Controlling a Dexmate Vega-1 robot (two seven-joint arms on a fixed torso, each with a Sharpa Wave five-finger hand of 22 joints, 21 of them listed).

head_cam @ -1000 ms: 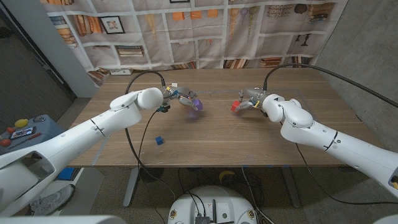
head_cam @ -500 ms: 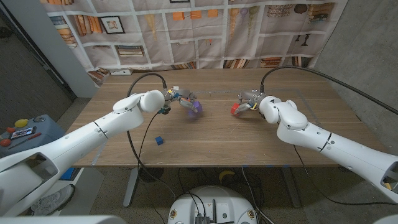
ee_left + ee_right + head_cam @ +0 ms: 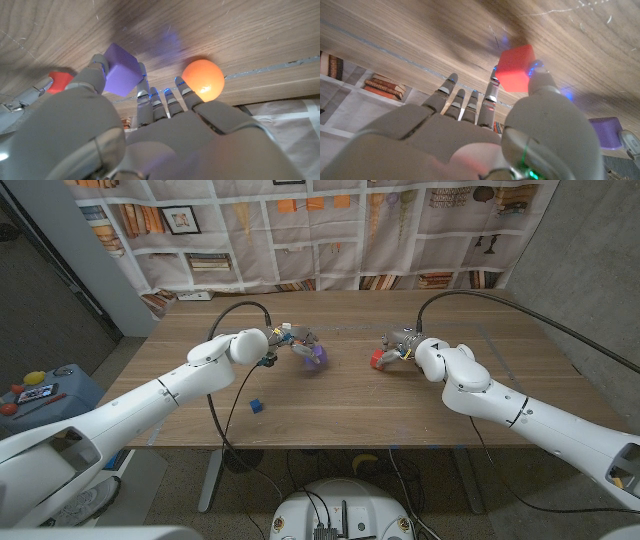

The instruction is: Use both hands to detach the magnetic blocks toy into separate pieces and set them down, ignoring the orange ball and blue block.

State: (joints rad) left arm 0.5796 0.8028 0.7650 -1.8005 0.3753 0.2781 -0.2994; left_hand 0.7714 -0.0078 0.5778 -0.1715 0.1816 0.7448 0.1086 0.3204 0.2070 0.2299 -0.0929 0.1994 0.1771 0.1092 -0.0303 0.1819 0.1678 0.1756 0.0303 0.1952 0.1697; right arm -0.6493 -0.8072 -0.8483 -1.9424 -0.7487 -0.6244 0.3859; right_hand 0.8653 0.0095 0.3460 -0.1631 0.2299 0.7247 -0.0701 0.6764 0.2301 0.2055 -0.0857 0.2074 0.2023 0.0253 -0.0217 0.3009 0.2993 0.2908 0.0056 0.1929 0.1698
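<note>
**Two blocks, two hands, one wooden table**

We look down on a wide wooden table [image 3: 340, 395], its pale brown grain running side to side and its surface bare over most of its width. Behind it hangs a printed backdrop [image 3: 330, 225] of bookshelves, wrinkled in places, with a grey wall panel [image 3: 70, 250] to our left and a dark grey wall to our right. The floor below the near edge is grey, and black cables [image 3: 225, 395] loop from the arms across the tabletop and over its front edge.

Our left arm [image 3: 150, 395] reaches in from the lower left, our right arm [image 3: 530, 415] from the lower right, and they end well apart near the far half of the table. The left hand [image 3: 290, 340] pinches the purple block [image 3: 316, 354] between thumb and a finger, low over the wood; the wrist view shows the other fingers spread. The right hand [image 3: 398, 345] likewise clamps the red block [image 3: 379, 357] between thumb and fingertip, close to the table. The two pieces of the toy are separate, each in its own hand; we cannot tell whether either touches the wood.

The orange ball [image 3: 203, 80] sits on the table just beyond the left hand's fingertips. The small blue block [image 3: 256, 406] lies alone nearer the front edge.
</note>
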